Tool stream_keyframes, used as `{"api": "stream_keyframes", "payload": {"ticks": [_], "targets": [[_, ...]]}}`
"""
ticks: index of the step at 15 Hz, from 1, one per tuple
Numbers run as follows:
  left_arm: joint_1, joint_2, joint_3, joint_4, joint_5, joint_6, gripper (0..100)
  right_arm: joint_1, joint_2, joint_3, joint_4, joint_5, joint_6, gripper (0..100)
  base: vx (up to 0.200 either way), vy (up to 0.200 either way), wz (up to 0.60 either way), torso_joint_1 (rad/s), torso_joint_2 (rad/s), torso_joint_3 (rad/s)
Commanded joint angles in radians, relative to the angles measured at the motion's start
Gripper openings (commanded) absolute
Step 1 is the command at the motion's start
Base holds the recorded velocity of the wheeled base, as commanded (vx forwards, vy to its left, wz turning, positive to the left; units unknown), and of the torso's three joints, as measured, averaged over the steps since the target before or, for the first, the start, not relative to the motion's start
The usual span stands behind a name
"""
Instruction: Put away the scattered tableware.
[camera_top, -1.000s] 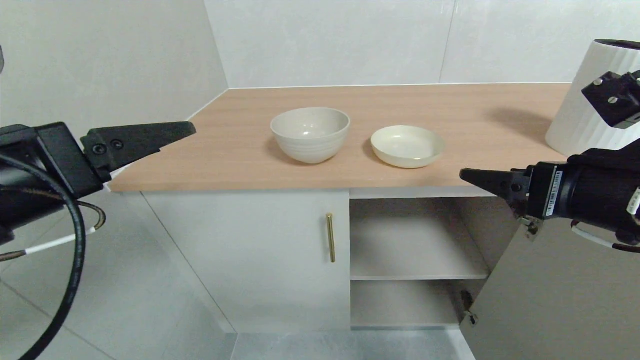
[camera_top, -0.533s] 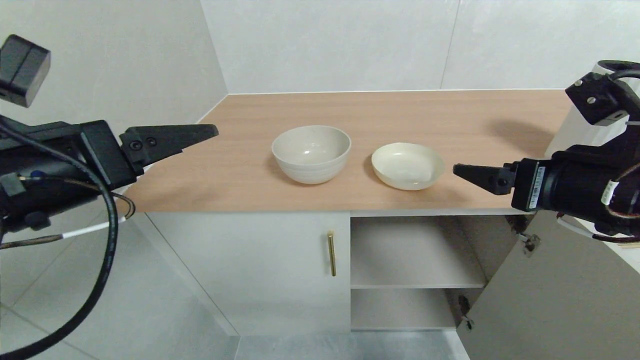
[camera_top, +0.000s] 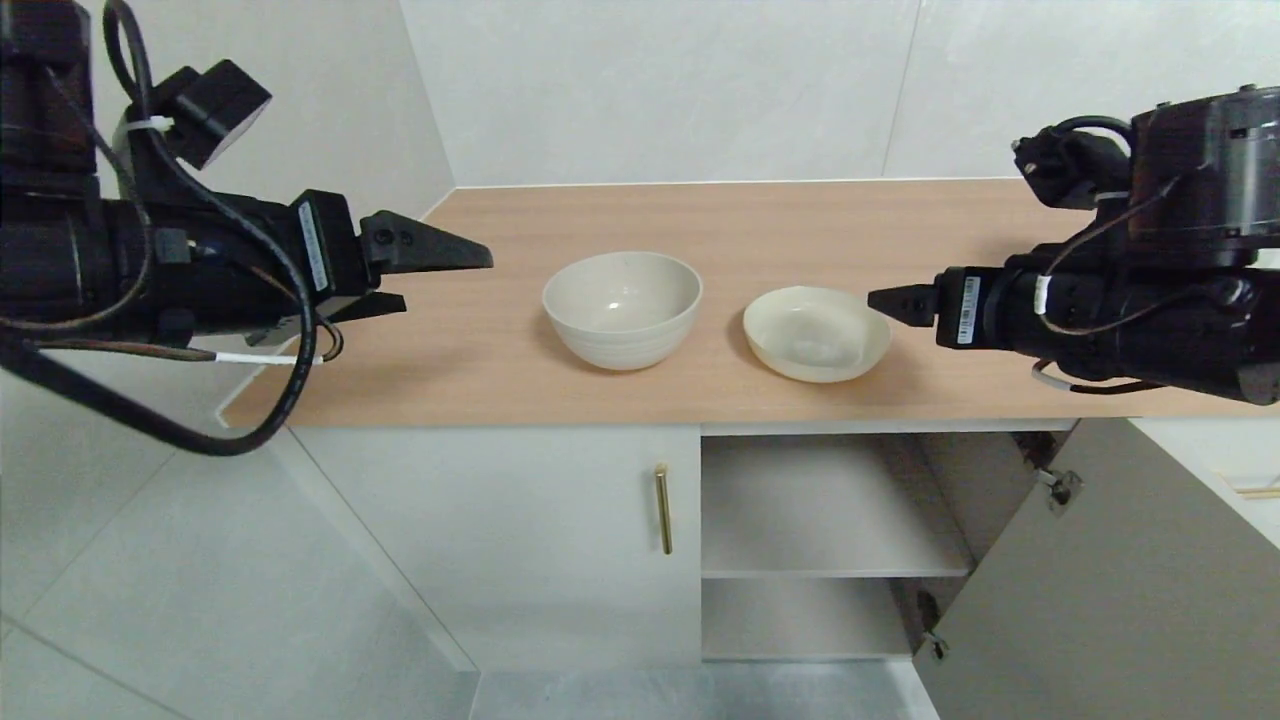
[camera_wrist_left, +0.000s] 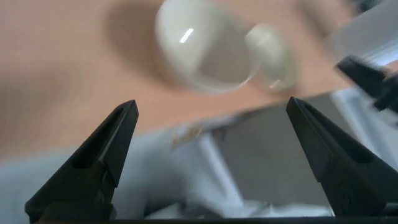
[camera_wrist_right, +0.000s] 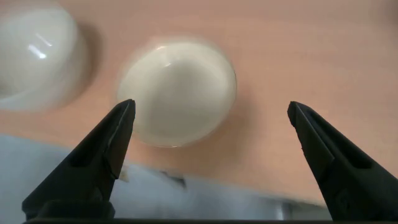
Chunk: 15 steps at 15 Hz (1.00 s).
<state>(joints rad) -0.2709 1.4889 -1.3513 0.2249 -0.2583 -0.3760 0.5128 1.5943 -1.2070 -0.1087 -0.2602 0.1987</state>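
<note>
**Facing 2 bowls with both grippers unloaded: storage not yet begun**

Head view, with both wrist views. The deep bowl (camera_top: 621, 308) and the shallow bowl (camera_top: 816, 332) stand upright, near each other but apart, towards the front edge of the wooden countertop (camera_top: 480, 350). The left gripper (camera_top: 447, 284) hangs over the countertop's left end, well apart from the deep bowl. Its jaws are spread wide and hold nothing. The right gripper (camera_top: 880, 299) sits level with the shallow bowl, its tip just beside that bowl's right rim. Its jaws are likewise spread wide, with the bowl lying ahead between them in the right wrist view. Whether a fingertip touches the rim cannot be told.

Progress, as a judgement: 0 of 2 items are stored. The cabinet's right door (camera_top: 1100, 560) is open, exposing a shelf (camera_top: 830, 540). The left door, with its brass handle (camera_top: 661, 507), is closed. Still to do are grasping each bowl, lowering it and setting it inside the cabinet.

Writing: a white sticker (camera_top: 312, 245) on the left wrist and another (camera_top: 966, 310) on the right carry print too small to read. The bowls bear no visible marking.
</note>
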Motion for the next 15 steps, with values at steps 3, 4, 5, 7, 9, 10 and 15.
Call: {"api": "stream_keyframes", "payload": {"ticks": [3, 4, 5, 7, 9, 10, 15], "targets": [[-0.068, 0.169, -0.077, -0.121, 0.208, -0.015, 100, -0.010, 0.108, -0.106, 0.038, -0.068, 0.062, 100, 0.000, 0.000, 0.00, 0.000, 0.00, 0.000], [-0.100, 0.203, -0.080, -0.162, 0.300, -0.034, 100, -0.010, 0.112, -0.109, 0.037, -0.093, 0.062, 100, 0.000, 0.000, 0.00, 0.000, 0.00, 0.000], [-0.128, 0.229, -0.094, -0.191, 0.364, -0.034, 100, -0.010, 0.110, -0.109, 0.035, -0.102, 0.065, 100, 0.000, 0.000, 0.00, 0.000, 0.00, 0.000], [-0.154, 0.248, -0.098, -0.200, 0.401, -0.035, 100, -0.008, 0.105, -0.109, 0.035, -0.106, 0.077, 100, 0.000, 0.000, 0.00, 0.000, 0.00, 0.000], [-0.160, 0.267, -0.101, -0.203, 0.406, -0.035, 100, -0.008, 0.104, -0.103, 0.035, -0.108, 0.079, 100, 0.000, 0.000, 0.00, 0.000, 0.00, 0.000], [-0.160, 0.274, -0.103, -0.203, 0.406, -0.034, 100, -0.008, 0.104, -0.103, 0.035, -0.108, 0.079, 100, 0.000, 0.000, 0.00, 0.000, 0.00, 0.000], [-0.160, 0.360, -0.138, -0.190, 0.427, -0.034, 100, -0.008, 0.105, -0.098, 0.034, -0.109, 0.079, 100, 0.000, 0.000, 0.00, 0.000, 0.00, 0.000]]}}
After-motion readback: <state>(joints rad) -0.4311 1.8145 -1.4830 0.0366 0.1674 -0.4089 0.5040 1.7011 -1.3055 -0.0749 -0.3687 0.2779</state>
